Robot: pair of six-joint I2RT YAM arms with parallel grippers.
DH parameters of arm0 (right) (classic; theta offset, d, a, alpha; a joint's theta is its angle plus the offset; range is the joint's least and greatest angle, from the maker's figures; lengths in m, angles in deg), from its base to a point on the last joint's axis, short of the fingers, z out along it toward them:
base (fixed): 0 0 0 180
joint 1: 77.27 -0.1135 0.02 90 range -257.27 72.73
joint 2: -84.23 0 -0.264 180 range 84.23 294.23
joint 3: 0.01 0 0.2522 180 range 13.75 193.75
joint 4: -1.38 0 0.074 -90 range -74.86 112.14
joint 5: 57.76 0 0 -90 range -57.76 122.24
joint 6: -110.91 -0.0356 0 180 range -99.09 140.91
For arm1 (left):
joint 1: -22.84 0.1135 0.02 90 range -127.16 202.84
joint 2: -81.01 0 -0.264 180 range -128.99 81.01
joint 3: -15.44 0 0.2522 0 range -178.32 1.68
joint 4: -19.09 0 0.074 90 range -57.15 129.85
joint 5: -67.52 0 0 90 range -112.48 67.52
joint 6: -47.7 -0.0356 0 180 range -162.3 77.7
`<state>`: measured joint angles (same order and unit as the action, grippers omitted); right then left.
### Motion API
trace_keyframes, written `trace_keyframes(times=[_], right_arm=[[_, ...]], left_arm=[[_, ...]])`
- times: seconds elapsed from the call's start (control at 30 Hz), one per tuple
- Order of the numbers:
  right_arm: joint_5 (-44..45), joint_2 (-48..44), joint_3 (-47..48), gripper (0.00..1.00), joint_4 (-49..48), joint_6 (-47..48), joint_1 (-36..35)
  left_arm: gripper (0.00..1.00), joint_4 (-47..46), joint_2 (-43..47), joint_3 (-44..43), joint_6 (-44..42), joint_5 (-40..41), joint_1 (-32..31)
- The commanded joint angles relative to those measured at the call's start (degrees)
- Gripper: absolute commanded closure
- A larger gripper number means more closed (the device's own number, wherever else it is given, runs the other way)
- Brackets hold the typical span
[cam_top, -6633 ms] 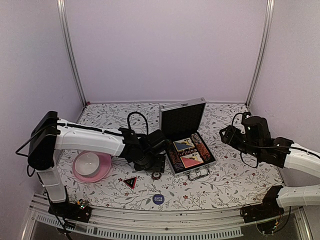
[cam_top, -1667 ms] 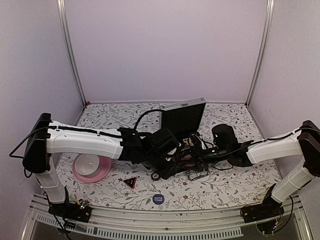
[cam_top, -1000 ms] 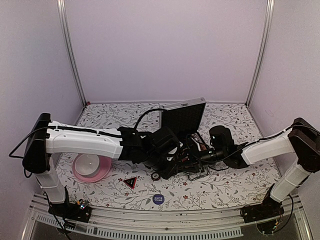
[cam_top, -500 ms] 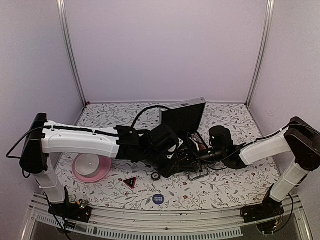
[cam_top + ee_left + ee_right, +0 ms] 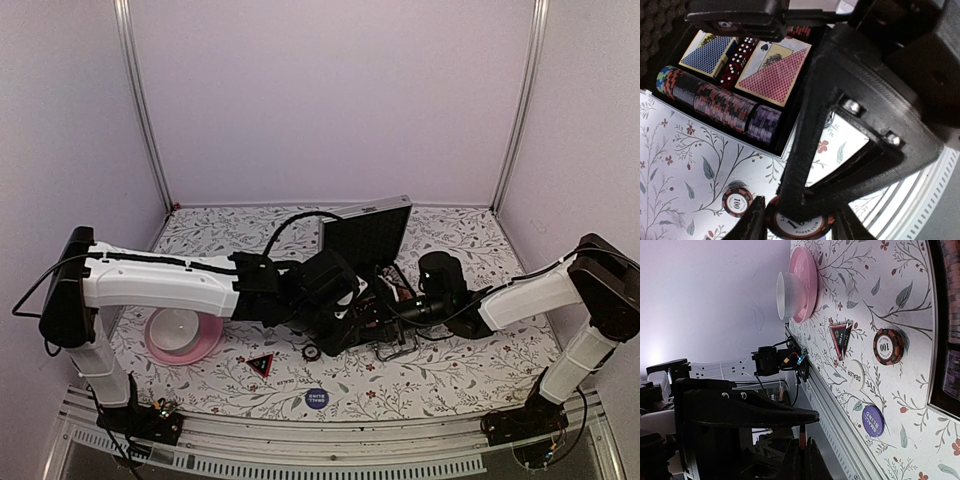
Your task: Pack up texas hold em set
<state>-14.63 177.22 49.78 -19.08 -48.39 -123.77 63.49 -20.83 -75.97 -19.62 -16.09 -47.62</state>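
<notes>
The silver case (image 5: 366, 236) stands open, lid up. Its tray (image 5: 782, 145) holds a blue deck (image 5: 710, 52), a red deck (image 5: 775, 70), dice and a row of striped chips (image 5: 715, 97). Just in front of the case, both grippers meet over the table. My left gripper (image 5: 801, 222) is shut on a red-black poker chip (image 5: 807, 229) marked 100. My right gripper (image 5: 802, 440) is shut on the same chip, seen edge-on as a red sliver (image 5: 802, 435). In the top view the chip is hidden between the left gripper (image 5: 350, 318) and the right gripper (image 5: 385, 315).
A second 100 chip (image 5: 888, 346) lies on the table near the case front. Toward the near edge lie the red-black triangle (image 5: 841, 337), a white dealer button (image 5: 855, 371) and the blue disc (image 5: 872, 421). A pink plate (image 5: 205, 340) with a white bowl (image 5: 175, 325) sits at the left.
My right gripper's jaws have closed onto the chip that the left gripper holds. Both arms have moved a lot.
</notes>
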Motion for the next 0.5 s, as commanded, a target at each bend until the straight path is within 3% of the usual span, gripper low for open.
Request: trace_keyframes(times=[0.0, 0.13, 0.2, 0.33, 0.47], right_arm=[[2.64, -2.25, -1.49, 0.98, -1.81, 0.74, -0.44], [6.61, -7.14, -2.53, 0.98, 1.2, 2.61, 0.97], [8.28, -8.91, -3.15, 0.98, 3.54, 3.45, 2.24], [12.05, -12.44, -2.74, 0.98, 12.6, 6.86, 4.29], [17.08, -16.46, -1.99, 0.98, 21.83, 10.43, 6.18]], left_arm=[[0.81, -2.81, 2.63, 0.59, -0.57, 0.32, -0.89], [0.41, -6.02, 5.99, 3.86, 0.13, 1.54, -0.46], [0.29, -7.91, 8.08, 6.21, 0.52, 1.05, 0.33], [0.19, -10.93, 12.87, 10.22, 0.87, -0.46, 3.18], [0.18, -13.25, 17.4, 14.32, 0.63, -1.77, 7.18]])
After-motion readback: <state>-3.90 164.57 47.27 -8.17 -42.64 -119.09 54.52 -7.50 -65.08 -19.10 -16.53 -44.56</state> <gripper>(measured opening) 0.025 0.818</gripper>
